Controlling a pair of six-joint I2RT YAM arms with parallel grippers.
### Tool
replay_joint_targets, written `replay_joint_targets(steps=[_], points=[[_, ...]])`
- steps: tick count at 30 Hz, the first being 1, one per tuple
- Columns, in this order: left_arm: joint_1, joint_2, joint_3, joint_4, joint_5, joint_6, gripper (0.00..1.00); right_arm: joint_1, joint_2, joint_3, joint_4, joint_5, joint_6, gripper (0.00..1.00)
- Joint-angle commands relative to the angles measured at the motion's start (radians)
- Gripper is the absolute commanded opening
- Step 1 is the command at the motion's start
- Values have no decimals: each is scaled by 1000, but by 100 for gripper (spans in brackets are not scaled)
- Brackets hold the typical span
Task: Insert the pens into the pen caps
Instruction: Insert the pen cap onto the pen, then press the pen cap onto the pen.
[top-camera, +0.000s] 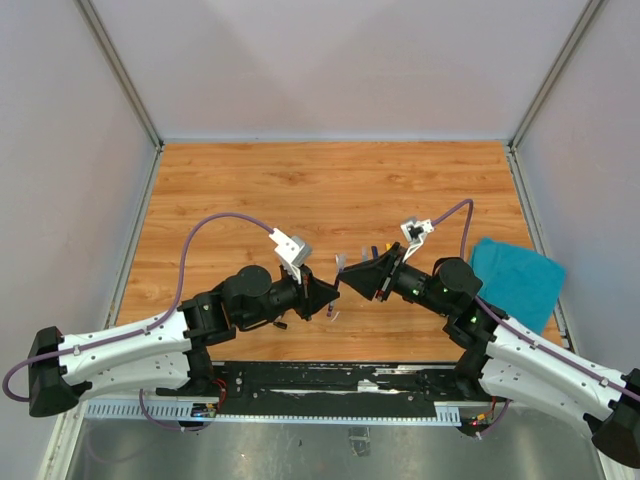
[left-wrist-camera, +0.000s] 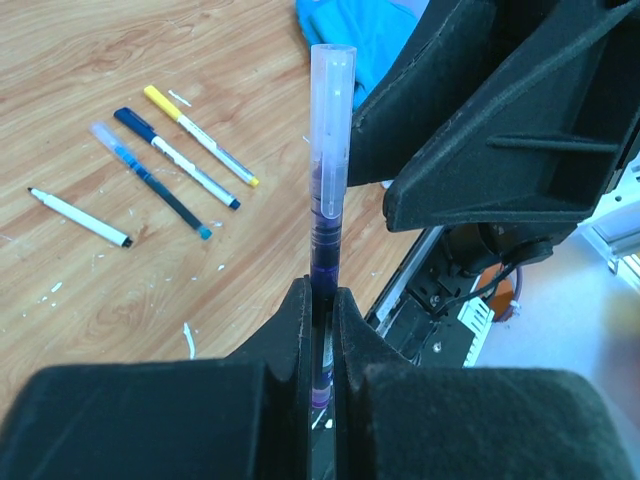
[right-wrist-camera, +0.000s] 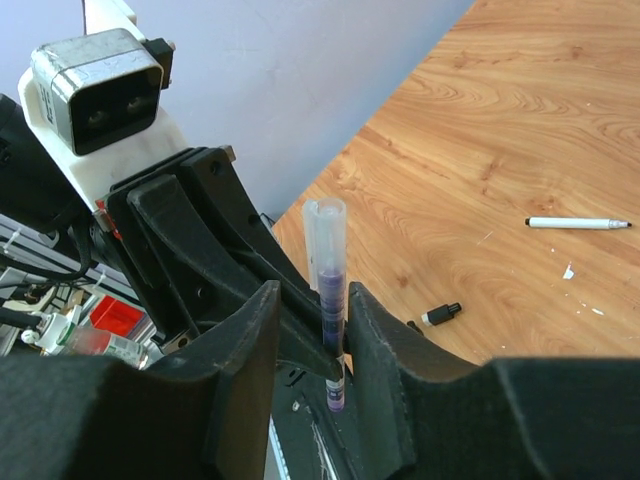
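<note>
My left gripper is shut on a purple pen and holds it upright. A clear pen cap sits over the pen's upper end. My right gripper stands open around the same pen, with a gap between its left finger and the barrel. In the top view the two grippers meet nose to nose near the table's front. Several more pens lie on the wood: white, blue, white and navy, yellow. A loose black pen cap lies near the front edge.
A teal cloth lies at the right side of the wooden table. Another white pen lies further out on the wood. Small white scraps are scattered around the pens. Grey walls stand on three sides, and the arms' black base rail runs along the front.
</note>
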Motion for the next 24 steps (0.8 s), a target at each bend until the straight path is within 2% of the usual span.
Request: replay_joint_targets(steps=[1,4,7,24], points=[[-4,-18,4,35,-16,14,1,-6,-12,-2,-6,-37,-32,37],[-4,-22,1,37,-18,12,1,-6,-24,-2,-34,-28,-47,43],[-4,-31,-2,45,-17,10,1,-6,-29,-14,-34,-21,-46,45],[-4,-21,2,51,-8,9,0,-5,67,-23,90,-97,-22,30]])
